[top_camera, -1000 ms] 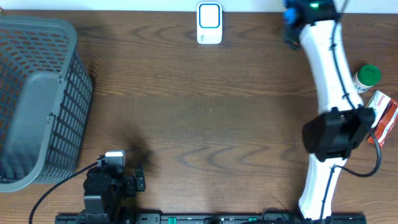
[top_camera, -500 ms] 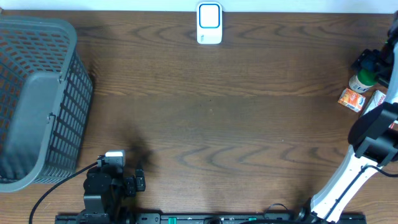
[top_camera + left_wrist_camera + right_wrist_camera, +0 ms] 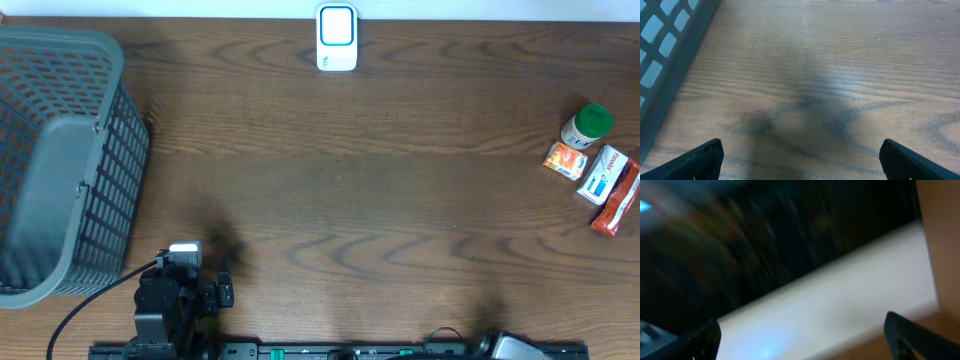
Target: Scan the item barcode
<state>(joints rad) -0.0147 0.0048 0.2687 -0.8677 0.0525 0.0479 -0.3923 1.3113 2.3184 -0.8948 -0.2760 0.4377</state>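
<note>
Several items lie at the table's right edge in the overhead view: a green-capped bottle (image 3: 586,124), a small orange box (image 3: 566,160), a white box (image 3: 604,174) and a red packet (image 3: 618,199). The white barcode scanner (image 3: 337,37) stands at the far middle. My left gripper (image 3: 801,150) hovers open over bare wood near the front left, nothing between its fingers (image 3: 702,159). My right gripper (image 3: 802,330) is open and empty in a blurred wrist view. Only a scrap of the right arm (image 3: 508,347) shows at the front edge.
A grey slatted basket (image 3: 60,160) fills the left side, and its wall (image 3: 665,55) runs along the left of the left wrist view. The left arm's base and cable (image 3: 165,300) sit at the front left.
The right arm swung from the far right of the table to the item group, then pulled out of the overhead view. The orange box now shows beside the bottle. The left arm stayed still.
</note>
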